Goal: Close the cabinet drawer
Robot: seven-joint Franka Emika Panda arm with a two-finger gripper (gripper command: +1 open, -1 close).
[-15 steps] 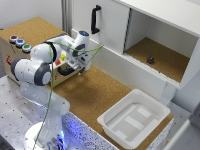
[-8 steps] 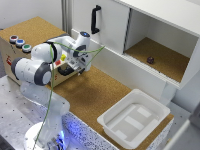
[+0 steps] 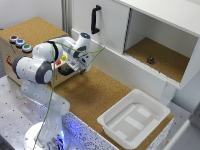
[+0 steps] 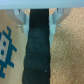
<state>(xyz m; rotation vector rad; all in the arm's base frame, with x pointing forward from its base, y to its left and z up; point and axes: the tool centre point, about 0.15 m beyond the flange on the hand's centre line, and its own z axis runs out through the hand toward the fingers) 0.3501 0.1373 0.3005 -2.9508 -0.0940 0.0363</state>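
The cabinet drawer (image 3: 62, 76) is a tan wooden front in the low cork-topped box (image 3: 35, 30), largely covered by my arm in the exterior view. In the wrist view its black handle (image 4: 39, 50) runs straight between my two fingers (image 4: 20, 19), which press against its sides. Beside the handle, the drawer's wood (image 4: 10, 50) carries a blue pixel figure. My gripper (image 3: 79, 63) sits at the box's end toward the exterior view's right, shut on the handle. I cannot tell how far out the drawer stands.
Red, blue and green buttons (image 3: 20, 43) sit on the box top. A tall white cabinet door with a vertical black handle (image 3: 94, 19) stands behind, beside an open cork-floored compartment (image 3: 160, 57). A white plastic tub (image 3: 134, 119) rests on the cork surface (image 3: 92, 95).
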